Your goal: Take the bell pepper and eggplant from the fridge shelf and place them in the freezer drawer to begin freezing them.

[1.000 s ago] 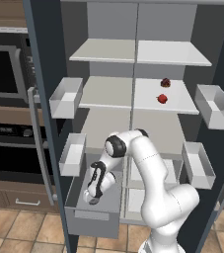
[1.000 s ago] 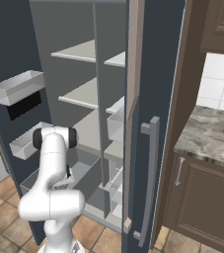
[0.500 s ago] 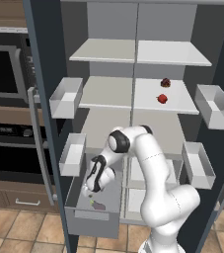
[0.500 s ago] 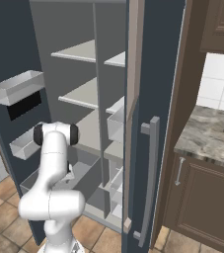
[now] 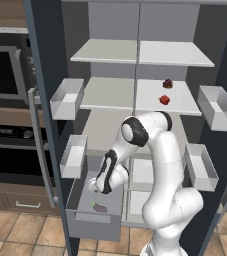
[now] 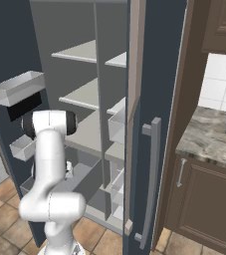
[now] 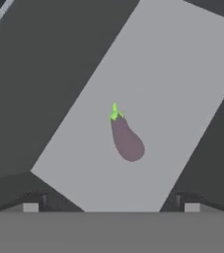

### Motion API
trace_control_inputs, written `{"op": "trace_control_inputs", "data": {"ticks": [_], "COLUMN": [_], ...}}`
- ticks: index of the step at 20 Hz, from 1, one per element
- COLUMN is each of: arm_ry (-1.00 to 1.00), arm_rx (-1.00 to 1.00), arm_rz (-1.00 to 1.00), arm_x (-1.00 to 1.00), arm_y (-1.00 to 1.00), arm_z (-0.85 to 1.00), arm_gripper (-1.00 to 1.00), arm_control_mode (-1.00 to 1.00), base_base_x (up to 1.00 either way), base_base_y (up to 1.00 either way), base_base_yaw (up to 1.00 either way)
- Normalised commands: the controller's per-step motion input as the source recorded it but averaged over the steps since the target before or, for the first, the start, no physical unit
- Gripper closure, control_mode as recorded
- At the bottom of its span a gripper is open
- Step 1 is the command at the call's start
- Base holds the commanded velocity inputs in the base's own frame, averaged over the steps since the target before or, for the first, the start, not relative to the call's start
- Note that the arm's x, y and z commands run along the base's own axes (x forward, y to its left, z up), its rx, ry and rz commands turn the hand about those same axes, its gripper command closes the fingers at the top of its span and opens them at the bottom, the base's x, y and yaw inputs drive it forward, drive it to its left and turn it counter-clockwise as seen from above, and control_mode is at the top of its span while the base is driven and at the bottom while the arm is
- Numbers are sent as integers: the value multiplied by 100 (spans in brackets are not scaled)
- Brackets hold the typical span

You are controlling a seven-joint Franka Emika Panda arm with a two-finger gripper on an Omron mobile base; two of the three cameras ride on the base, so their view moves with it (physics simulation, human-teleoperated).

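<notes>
Eggplant (image 7: 127, 140) lies loose in freezer drawer (image 5: 80, 187); your gripper (image 5: 96, 186) let go, fingers apart. Bell pepper (image 5: 164, 100) waits on fridge shelf (image 5: 180, 104).

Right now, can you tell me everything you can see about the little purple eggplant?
The eggplant is small, dark purple and oblong, smooth-looking, with a bright green stem cap at one end. It lies flat on its side on the pale grey floor of the open freezer drawer, near the front. Nothing grips it: the gripper hangs above it with its fingers apart. Only the drawer floor touches it, and it looks whole.
</notes>
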Motion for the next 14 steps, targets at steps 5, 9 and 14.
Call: {"op": "trace_control_inputs", "data": {"ticks": [5, 9, 14], "arm_ry": [-22, -21, -16], "arm_rx": [4, 0, 0], "arm_rz": [-27, -28, -28], "arm_x": [-82, -78, -76], "arm_y": [-17, -12, -5], "arm_z": [100, 100, 100], "arm_gripper": [-100, -100, -100], "arm_control_mode": [-100, -100, -100], "base_base_x": [0, 0, 0], "base_base_y": [0, 0, 0], "base_base_yaw": [0, 0, 0]}}
